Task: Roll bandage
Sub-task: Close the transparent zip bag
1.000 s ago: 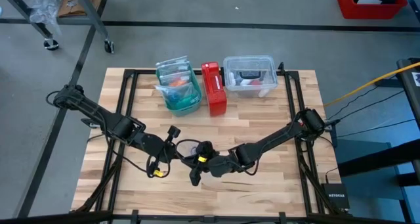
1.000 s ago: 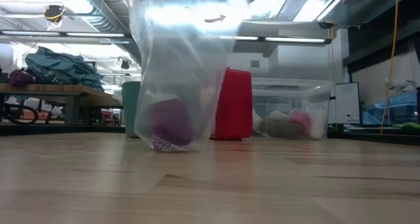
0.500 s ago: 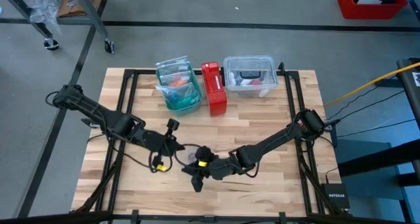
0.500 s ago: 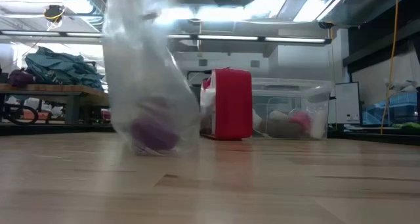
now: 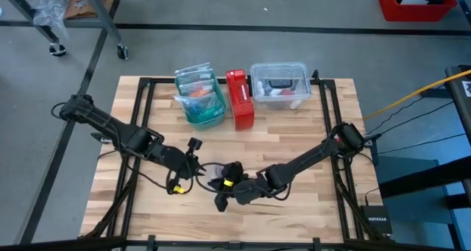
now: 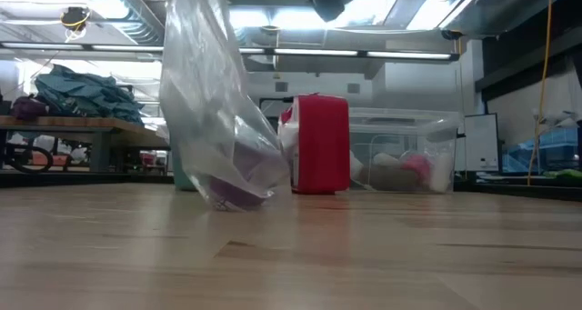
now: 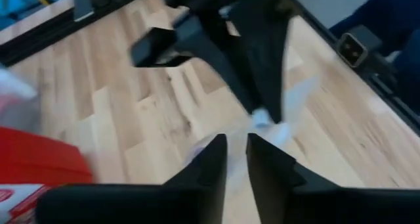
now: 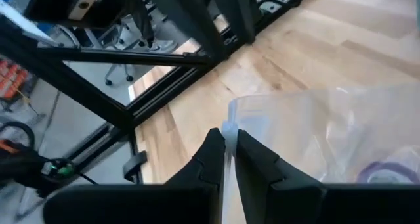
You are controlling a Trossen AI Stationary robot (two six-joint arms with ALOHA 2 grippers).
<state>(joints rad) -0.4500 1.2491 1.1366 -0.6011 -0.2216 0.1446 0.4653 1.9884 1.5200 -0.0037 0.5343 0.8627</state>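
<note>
A clear plastic bag (image 6: pixel 214 119) stands leaning on the table near its front middle, and also shows in the high view (image 5: pixel 210 174). The purple bandage (image 6: pixel 238 192) lies coiled inside it, at its bottom; it shows through the plastic in the right wrist view (image 8: pixel 384 171). My right gripper (image 5: pixel 221 192) is shut on the bag's edge. My left gripper (image 5: pixel 193 165) is at the bag's other side, its fingers almost together with nothing between them. My left gripper has nothing between its two nearly closed fingers (image 7: pixel 216 161). My right gripper pinches the bag's upper edge (image 8: pixel 228 129) between its two fingers (image 8: pixel 211 159). The bag hangs from the hold, and its bottom (image 6: pixel 232 199) rests on the table.
At the table's far side stand a teal bin with bags (image 5: pixel 199 96), a red box (image 5: pixel 240 98) and a clear lidded tub (image 5: pixel 280 85). A black frame (image 5: pixel 324 118) runs round the table top.
The bag has swayed to one side and partly back; it now leans instead of hanging straight. The purple bandage inside has sunk lower, to the bag's bottom at the table. My left gripper has gone a little toward the far edge.
</note>
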